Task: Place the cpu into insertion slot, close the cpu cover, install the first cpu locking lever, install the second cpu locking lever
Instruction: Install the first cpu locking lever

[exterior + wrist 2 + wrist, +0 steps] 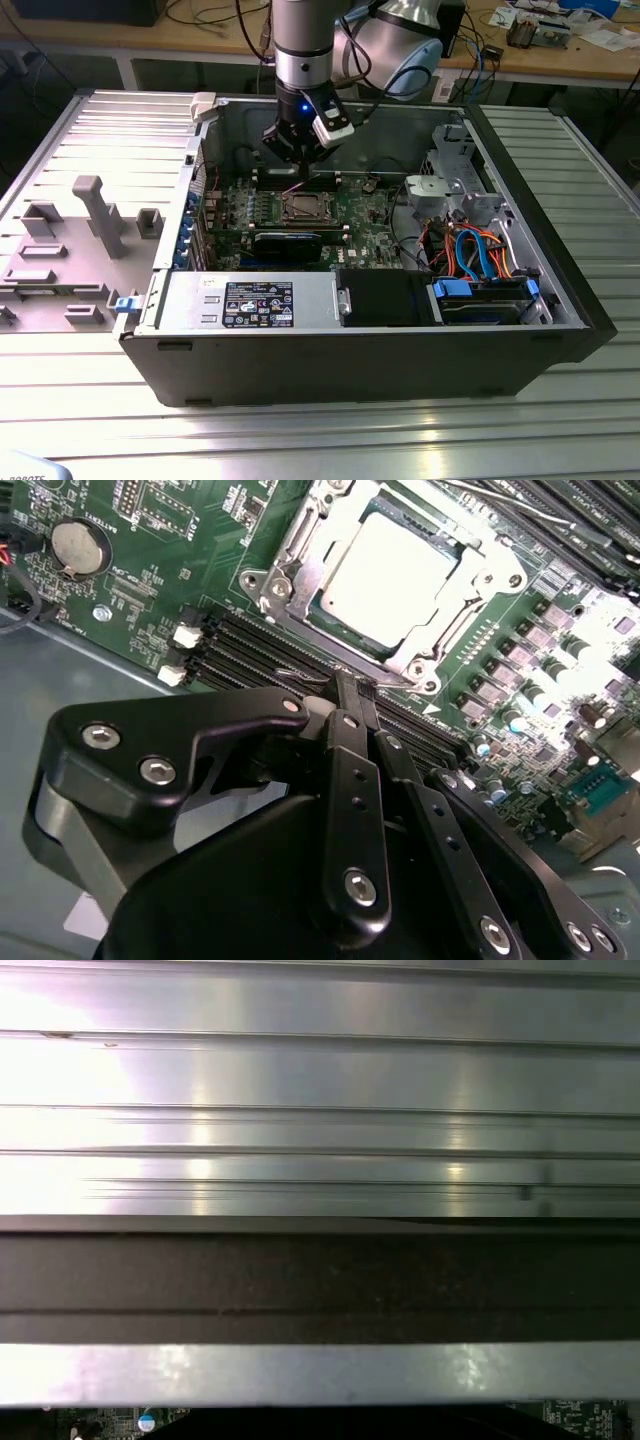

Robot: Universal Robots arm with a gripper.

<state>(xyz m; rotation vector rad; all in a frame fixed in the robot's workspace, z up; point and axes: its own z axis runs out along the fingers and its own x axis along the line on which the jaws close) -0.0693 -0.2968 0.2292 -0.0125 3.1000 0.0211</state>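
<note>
computer case [400, 370] on ribbed metal table [320, 440]

Coin battery [79, 544], blue cables [478, 250]

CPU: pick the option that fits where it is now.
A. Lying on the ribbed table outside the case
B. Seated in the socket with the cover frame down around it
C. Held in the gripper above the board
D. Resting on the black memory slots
B: in the second wrist view the CPU sits in the socket, the cover flat around its silver top, and the gripper carries no chip.
</note>
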